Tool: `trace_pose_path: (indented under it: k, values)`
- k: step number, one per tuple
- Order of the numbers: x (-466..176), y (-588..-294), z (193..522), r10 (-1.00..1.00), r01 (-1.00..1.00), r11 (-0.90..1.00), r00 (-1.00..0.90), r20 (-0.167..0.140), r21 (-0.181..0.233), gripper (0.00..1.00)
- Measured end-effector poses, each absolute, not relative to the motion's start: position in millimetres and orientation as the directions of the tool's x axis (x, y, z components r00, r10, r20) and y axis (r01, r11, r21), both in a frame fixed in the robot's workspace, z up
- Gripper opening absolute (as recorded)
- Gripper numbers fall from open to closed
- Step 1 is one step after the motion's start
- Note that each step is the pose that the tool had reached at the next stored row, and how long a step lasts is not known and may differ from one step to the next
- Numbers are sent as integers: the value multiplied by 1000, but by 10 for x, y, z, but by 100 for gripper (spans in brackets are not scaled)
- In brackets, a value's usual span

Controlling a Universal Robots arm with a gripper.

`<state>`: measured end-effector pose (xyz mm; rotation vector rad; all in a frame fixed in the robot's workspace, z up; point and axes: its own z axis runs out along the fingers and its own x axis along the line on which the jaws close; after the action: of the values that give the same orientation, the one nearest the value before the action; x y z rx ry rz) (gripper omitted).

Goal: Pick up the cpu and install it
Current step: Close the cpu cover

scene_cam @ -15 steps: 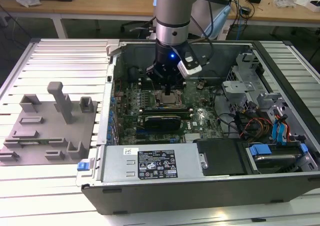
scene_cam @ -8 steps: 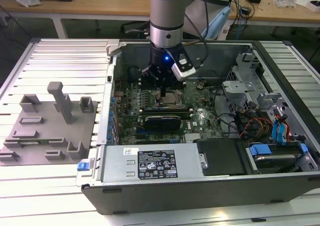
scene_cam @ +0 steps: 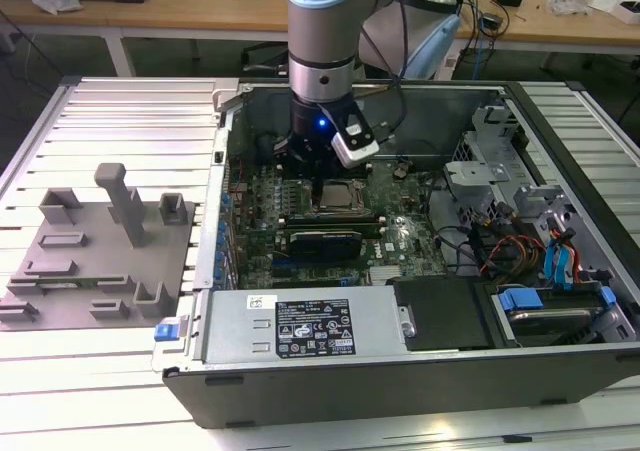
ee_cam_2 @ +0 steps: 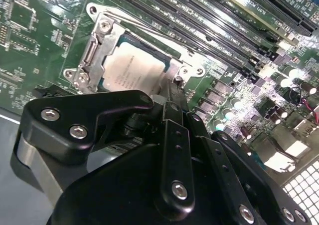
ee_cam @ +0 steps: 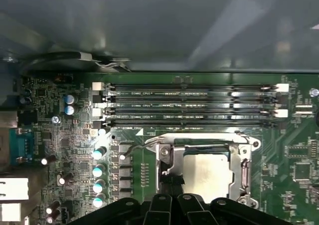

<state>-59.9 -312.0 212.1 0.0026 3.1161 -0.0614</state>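
The cpu (scene_cam: 341, 197) is a pale silvery square lying flat inside the metal-rimmed socket frame (scene_cam: 350, 211) on the green motherboard, in the open computer case. In both wrist views the cpu (ee_cam_2: 130, 68) (ee_cam: 209, 171) sits level within the frame (ee_cam_2: 92, 53) (ee_cam: 245, 170). My gripper (scene_cam: 325, 185) hangs straight down over the socket, its tip at the cpu's edge (ee_cam_2: 169, 91) (ee_cam: 172, 181). The black gripper body hides part of the chip and the socket.
A grey moulded tray (scene_cam: 100, 261) lies on the slatted table at the exterior view's left. A long silver box (scene_cam: 300, 326) with a label spans the case front. Memory slots (ee_cam: 189, 103) run beside the socket. Cables and blue drive brackets (scene_cam: 545, 261) crowd the case's other end.
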Motion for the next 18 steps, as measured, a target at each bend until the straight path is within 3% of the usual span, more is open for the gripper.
trace_pose_path:
  k: [18]
  values:
    - [-622, -3121, 2025, 1, 2, 999, -1000, -25, -39, 11]
